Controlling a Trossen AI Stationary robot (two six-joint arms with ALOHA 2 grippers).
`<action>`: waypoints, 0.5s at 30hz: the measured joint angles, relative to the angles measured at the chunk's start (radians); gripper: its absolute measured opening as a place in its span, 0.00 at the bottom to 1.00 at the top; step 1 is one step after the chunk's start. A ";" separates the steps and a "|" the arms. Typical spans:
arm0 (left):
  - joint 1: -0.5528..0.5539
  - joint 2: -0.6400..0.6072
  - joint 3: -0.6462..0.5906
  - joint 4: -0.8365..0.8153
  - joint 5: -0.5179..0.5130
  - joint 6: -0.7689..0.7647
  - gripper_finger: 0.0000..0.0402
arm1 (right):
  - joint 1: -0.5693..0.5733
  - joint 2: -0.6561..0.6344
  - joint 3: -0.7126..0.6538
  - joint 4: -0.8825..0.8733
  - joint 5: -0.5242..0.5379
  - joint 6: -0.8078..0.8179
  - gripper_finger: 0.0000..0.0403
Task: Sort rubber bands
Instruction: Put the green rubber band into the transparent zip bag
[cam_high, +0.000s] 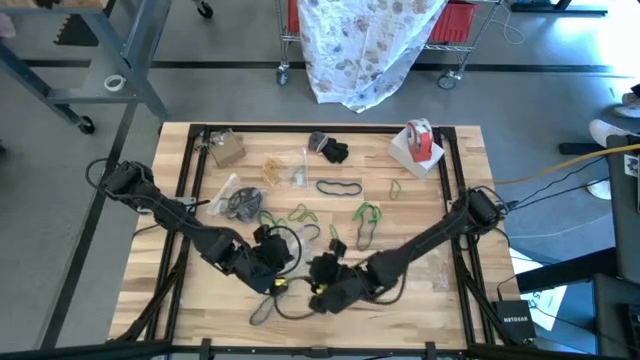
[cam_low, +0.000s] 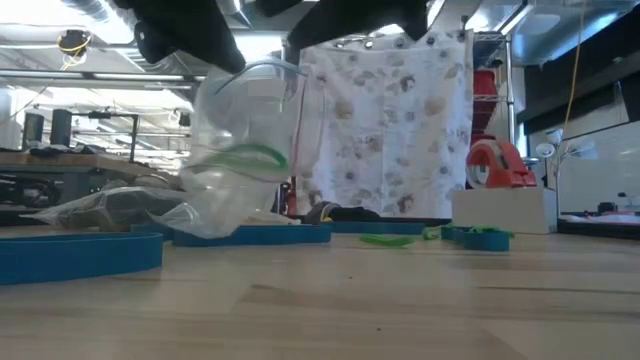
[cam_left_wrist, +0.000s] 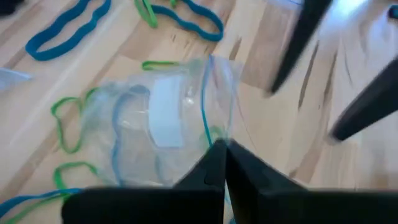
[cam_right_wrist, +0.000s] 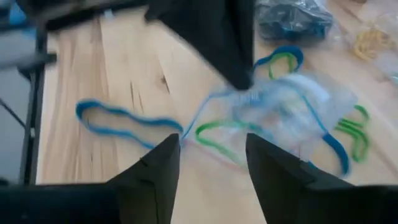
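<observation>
The left gripper is raised above the table, at about 7 o'clock from the centre, and its fingers are pressed together on the edge of a clear bag. In the low view this bag hangs above the wood, with one green band seen at it (whether inside or behind the plastic, I cannot tell).

The right gripper is just beside the left one, at about 6 o'clock, and its two fingers stand apart with nothing between them. In front of them, in the right wrist view, a green band lies at the bag and a blue band lies flat on the table.

The other rubber bands are spread over the middle of the table: green ones at about 3 o'clock from the centre, a dark loop at about 12 o'clock, tan ones at about 11 o'clock. A second bag with dark bands lies at 9 o'clock. A tape roll stands on a white box at about 2 o'clock, near the far edge.
</observation>
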 joint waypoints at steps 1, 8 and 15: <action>0.001 0.000 0.000 0.002 -0.001 0.003 0.00 | 0.007 -0.001 0.018 -0.052 -0.002 0.000 0.44; 0.001 0.000 0.000 -0.011 0.000 0.023 0.00 | 0.047 -0.005 0.054 -0.457 0.039 0.126 0.44; 0.001 0.000 0.000 -0.016 0.000 0.042 0.00 | -0.050 -0.003 -0.153 -0.436 -0.074 0.219 0.44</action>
